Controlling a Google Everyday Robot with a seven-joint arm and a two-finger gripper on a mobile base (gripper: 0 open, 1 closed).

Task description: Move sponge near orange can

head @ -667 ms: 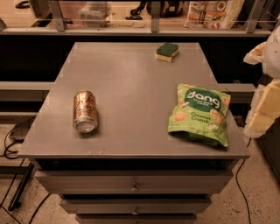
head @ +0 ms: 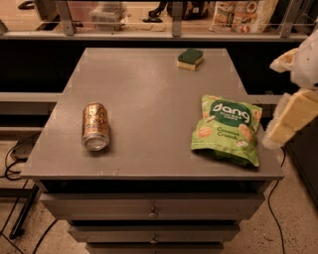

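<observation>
The sponge (head: 190, 58), dark green on pale yellow foam, lies at the far edge of the grey table (head: 149, 99), right of centre. The orange can (head: 95, 126) lies on its side at the table's front left, silver end toward the front. My gripper (head: 293, 116), cream-yellow, hangs off the table's right edge, just right of the green snack bag. It is well in front of and to the right of the sponge, and holds nothing that I can see.
A green "Dang Coconut Crunch" snack bag (head: 227, 129) lies at the table's front right. Drawers (head: 151, 213) sit under the tabletop. A shelf with packaged goods (head: 238, 15) runs behind the table. Cables (head: 15, 158) lie on the floor at left.
My gripper has edged slightly left toward the table's right edge. The sponge, can and bag have not moved.
</observation>
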